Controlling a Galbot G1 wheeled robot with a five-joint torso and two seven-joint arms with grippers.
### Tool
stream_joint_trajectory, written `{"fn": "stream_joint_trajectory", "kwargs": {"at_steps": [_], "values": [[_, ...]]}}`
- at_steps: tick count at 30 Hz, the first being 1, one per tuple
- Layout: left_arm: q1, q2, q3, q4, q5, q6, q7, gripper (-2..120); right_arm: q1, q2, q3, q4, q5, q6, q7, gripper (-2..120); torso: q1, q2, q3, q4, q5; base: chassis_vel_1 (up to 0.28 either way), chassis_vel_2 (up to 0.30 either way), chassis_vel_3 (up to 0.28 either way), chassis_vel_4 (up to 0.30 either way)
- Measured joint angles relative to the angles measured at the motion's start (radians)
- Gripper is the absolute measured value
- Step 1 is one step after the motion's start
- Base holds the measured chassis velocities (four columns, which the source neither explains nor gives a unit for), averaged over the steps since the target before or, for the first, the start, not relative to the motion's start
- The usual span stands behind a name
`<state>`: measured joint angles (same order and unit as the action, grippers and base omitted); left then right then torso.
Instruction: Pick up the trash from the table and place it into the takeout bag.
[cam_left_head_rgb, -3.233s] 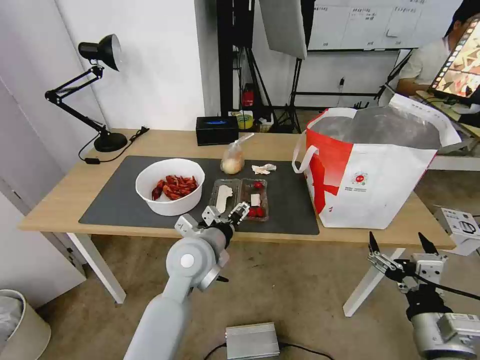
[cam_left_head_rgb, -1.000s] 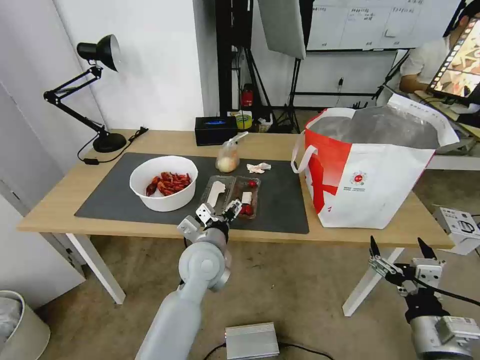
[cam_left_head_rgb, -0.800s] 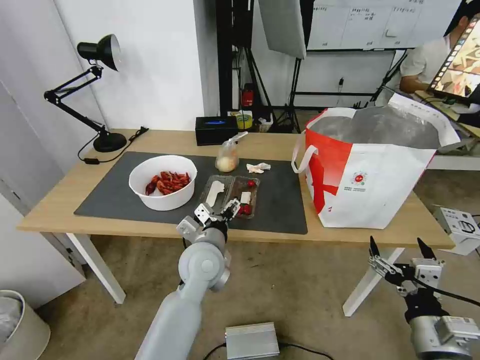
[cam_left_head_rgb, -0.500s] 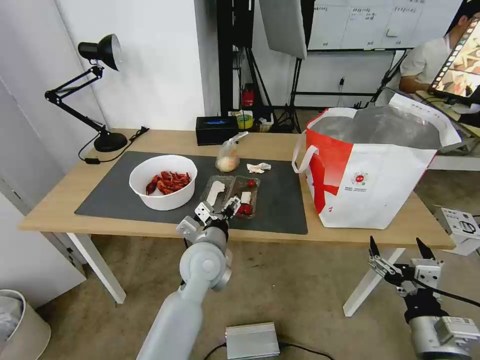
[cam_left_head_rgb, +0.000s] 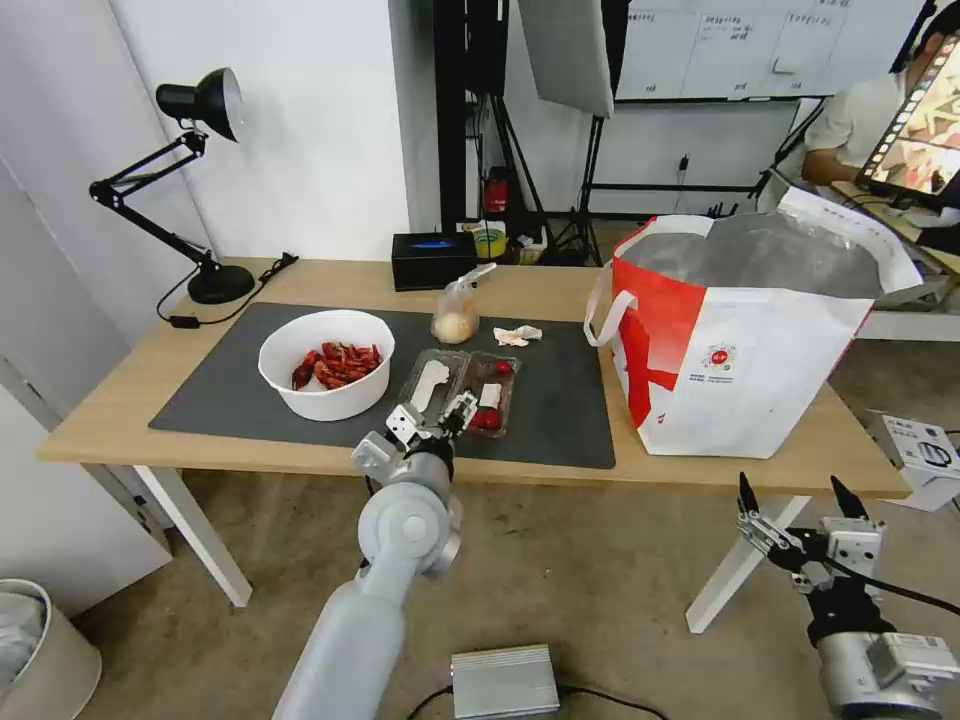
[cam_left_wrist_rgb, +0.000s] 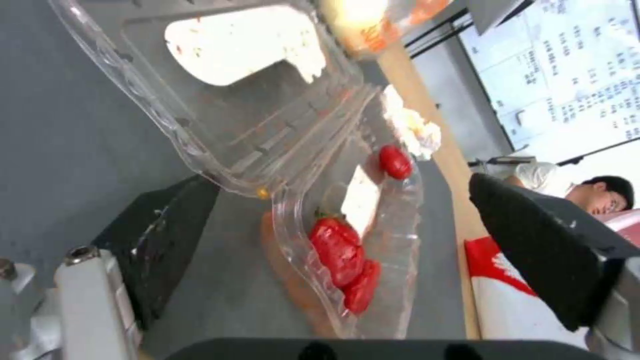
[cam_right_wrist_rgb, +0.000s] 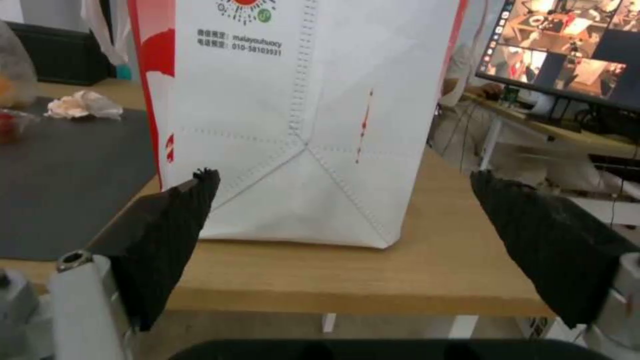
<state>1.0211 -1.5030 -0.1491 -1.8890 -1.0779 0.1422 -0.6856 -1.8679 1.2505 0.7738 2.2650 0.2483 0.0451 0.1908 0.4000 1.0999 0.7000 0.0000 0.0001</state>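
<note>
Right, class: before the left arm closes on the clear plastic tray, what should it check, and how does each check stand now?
1. Left gripper open: ok, jaws spread wide in the left wrist view.
2. Clear tray between the jaws: ok, its near edge sits in the gap.
3. Jaws touching the tray: cannot tell.
4. Tray lid shut: not ok, it lies hinged open on the mat, strawberries loose inside.
5. Takeout bag ready: ok, upright on the table, mouth open.
6. Right gripper out of the way: ok, open, low beside the table's right end.
</note>
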Motion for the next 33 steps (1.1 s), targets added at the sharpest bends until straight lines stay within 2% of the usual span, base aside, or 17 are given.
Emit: {"fn": "stream_joint_trajectory", "kwargs": {"at_steps": [2,7,15,30,33], "values": [[0.006,-0.003,0.004,0.011,0.055,-0.020,0.034,100,-0.002,0.001,0.000,-0.004,0.000,0.005,-0.001,96,0.000,0.000,0.000,0.0000,0.0000,0.000,0.000,0.000,0.000],[0.013,-0.008,0.006,0.018,0.093,-0.038,0.066,100,-0.005,0.002,0.000,-0.008,0.001,0.010,-0.002,95,0.000,0.000,0.000,-0.0001,0.0000,0.000,0.000,0.000,0.000],[0.029,-0.010,0.011,0.040,0.197,-0.074,0.160,100,-0.006,0.004,0.000,-0.011,0.004,0.015,-0.004,95,0.000,0.000,0.000,-0.0001,0.0000,0.000,0.000,0.000,0.000],[0.050,-0.009,0.018,0.066,0.307,-0.117,0.262,100,-0.008,0.007,0.001,-0.018,0.011,0.021,-0.005,93,0.000,0.000,0.000,-0.0001,-0.0001,0.000,0.000,0.000,0.000],[0.060,0.003,0.019,0.071,0.357,-0.130,0.317,100,-0.003,0.008,-0.001,-0.020,0.018,0.021,-0.005,93,0.000,0.000,0.000,0.0000,-0.0001,0.000,0.000,0.000,0.000]]}}
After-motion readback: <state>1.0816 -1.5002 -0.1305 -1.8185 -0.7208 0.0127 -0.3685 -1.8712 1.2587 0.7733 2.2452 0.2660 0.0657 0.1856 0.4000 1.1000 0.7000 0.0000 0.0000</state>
